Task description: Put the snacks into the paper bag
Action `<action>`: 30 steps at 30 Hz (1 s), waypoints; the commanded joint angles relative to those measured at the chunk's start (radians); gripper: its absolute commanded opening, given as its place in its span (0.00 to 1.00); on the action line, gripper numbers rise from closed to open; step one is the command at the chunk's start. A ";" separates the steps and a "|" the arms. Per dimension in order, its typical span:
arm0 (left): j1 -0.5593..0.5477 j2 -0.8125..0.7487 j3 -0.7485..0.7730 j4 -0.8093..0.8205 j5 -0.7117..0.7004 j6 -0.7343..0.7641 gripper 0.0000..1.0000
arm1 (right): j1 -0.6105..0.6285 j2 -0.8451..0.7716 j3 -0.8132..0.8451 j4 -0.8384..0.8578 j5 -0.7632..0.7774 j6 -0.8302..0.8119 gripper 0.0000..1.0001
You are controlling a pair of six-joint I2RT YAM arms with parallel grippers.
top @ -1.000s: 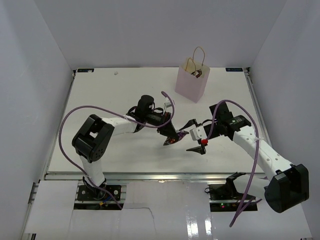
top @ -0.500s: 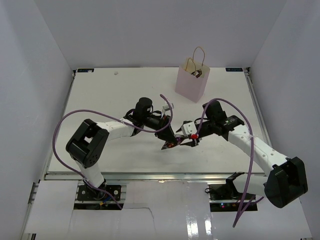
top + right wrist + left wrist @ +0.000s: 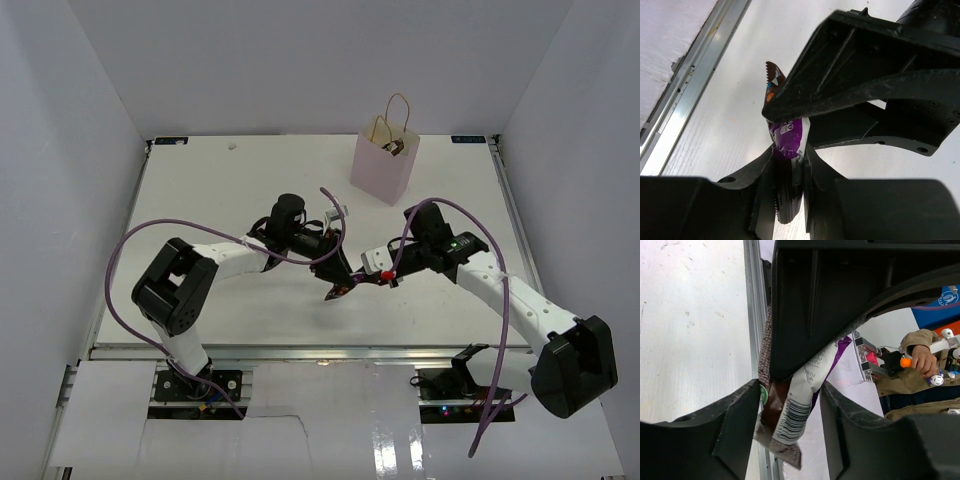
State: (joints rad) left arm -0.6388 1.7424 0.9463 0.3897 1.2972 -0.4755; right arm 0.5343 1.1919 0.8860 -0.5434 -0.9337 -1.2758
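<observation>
A dark brown snack bar (image 3: 339, 289) with a purple and white wrapper end hangs above the table's near middle, between both grippers. My right gripper (image 3: 366, 281) is shut on it; in the right wrist view its jaws (image 3: 788, 162) pinch the bar (image 3: 788, 136) from both sides. My left gripper (image 3: 336, 270) stands open around the same bar (image 3: 792, 412), with a gap beside its right finger (image 3: 840, 410). The pale pink paper bag (image 3: 379, 167) stands upright at the back right, with a dark packet (image 3: 396, 148) showing in its mouth.
A metal rail (image 3: 300, 351) runs along the table's near edge, close below the two grippers. White walls enclose the table on three sides. A small white speck (image 3: 232, 146) lies at the far left.
The right arm moved left to the bar and closed its jaws on it. The left gripper's jaws, shut on the bar before, have spread apart.
</observation>
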 commanded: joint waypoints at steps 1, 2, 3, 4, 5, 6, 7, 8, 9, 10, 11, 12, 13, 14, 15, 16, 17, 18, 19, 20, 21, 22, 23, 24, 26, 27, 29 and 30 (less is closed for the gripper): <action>0.004 -0.073 0.035 0.023 0.010 0.025 0.62 | 0.004 -0.028 -0.002 0.005 0.021 -0.011 0.21; 0.011 -0.098 0.035 0.021 0.005 0.028 0.69 | 0.006 -0.034 -0.004 0.005 0.029 -0.011 0.21; 0.033 -0.116 0.032 0.021 -0.009 0.031 0.71 | 0.004 -0.038 -0.004 0.003 0.038 -0.011 0.19; 0.048 -0.133 0.023 0.021 -0.010 0.041 0.73 | -0.003 -0.046 -0.004 0.005 0.053 -0.008 0.19; 0.068 -0.180 0.016 0.020 -0.015 0.047 0.78 | -0.011 -0.057 0.001 0.005 0.058 -0.005 0.18; 0.112 -0.210 0.005 0.020 -0.024 0.054 0.81 | -0.020 -0.061 0.005 0.005 0.059 0.000 0.18; 0.138 -0.240 -0.023 0.017 -0.048 0.072 0.83 | -0.048 -0.066 0.011 0.005 0.061 0.012 0.18; 0.166 -0.276 -0.041 0.015 -0.059 0.081 0.85 | -0.063 -0.067 0.031 0.002 0.058 0.018 0.17; 0.218 -0.349 -0.059 0.015 -0.074 0.092 0.88 | -0.082 -0.066 0.045 0.002 0.059 0.026 0.16; 0.241 -0.389 -0.101 0.003 -0.126 0.122 0.90 | -0.118 -0.060 0.059 0.002 0.059 0.044 0.16; 0.258 -0.433 -0.124 -0.009 -0.166 0.150 0.92 | -0.137 -0.055 0.077 0.002 0.056 0.053 0.15; 0.267 -0.528 -0.144 -0.053 -0.217 0.184 0.96 | -0.178 -0.048 0.117 0.003 0.056 0.065 0.14; 0.268 -0.575 -0.190 -0.067 -0.319 0.251 0.97 | -0.201 -0.029 0.142 0.011 0.055 0.102 0.14; 0.268 -0.662 -0.220 -0.071 -0.363 0.270 0.98 | -0.223 -0.017 0.199 0.017 0.055 0.127 0.13; 0.268 -0.705 -0.251 -0.084 -0.406 0.293 0.98 | -0.270 -0.005 0.233 0.025 0.053 0.160 0.12; 0.268 -0.742 -0.280 -0.100 -0.500 0.323 0.98 | -0.293 0.020 0.266 0.043 0.053 0.206 0.11; 0.265 -0.776 -0.335 -0.118 -0.542 0.381 0.98 | -0.313 0.029 0.296 0.106 0.055 0.308 0.11; 0.266 -0.832 -0.360 -0.158 -0.579 0.409 0.98 | -0.353 0.037 0.344 0.155 0.070 0.370 0.11; 0.265 -0.856 -0.382 -0.176 -0.642 0.432 0.98 | -0.370 0.052 0.366 0.201 0.079 0.425 0.11; 0.263 -0.875 -0.405 -0.193 -0.656 0.457 0.98 | -0.385 0.060 0.385 0.291 0.085 0.525 0.12; 0.263 -0.903 -0.405 -0.225 -0.659 0.465 0.98 | -0.404 0.069 0.436 0.325 0.114 0.568 0.13; 0.261 -0.915 -0.406 -0.236 -0.659 0.465 0.98 | -0.410 0.095 0.464 0.356 0.133 0.608 0.13; 0.261 -0.925 -0.408 -0.242 -0.658 0.472 0.98 | -0.416 0.112 0.493 0.394 0.150 0.642 0.13; 0.260 -0.934 -0.408 -0.261 -0.662 0.472 0.98 | -0.416 0.127 0.548 0.413 0.200 0.703 0.13; 0.260 -0.957 -0.408 -0.276 -0.690 0.509 0.98 | -0.419 0.169 0.586 0.482 0.240 0.757 0.13; 0.260 -0.963 -0.409 -0.281 -0.696 0.511 0.98 | -0.419 0.193 0.599 0.506 0.275 0.807 0.13; 0.260 -0.975 -0.414 -0.281 -0.699 0.512 0.98 | -0.419 0.221 0.636 0.543 0.312 0.852 0.14; 0.260 -0.975 -0.415 -0.284 -0.694 0.512 0.98 | -0.421 0.238 0.651 0.580 0.341 0.881 0.14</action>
State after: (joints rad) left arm -0.3752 0.7956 0.5358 0.1318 0.6373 -0.0055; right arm 0.1173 1.3952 1.4788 -0.1150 -0.6910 -0.5591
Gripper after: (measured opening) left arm 0.976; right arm 0.151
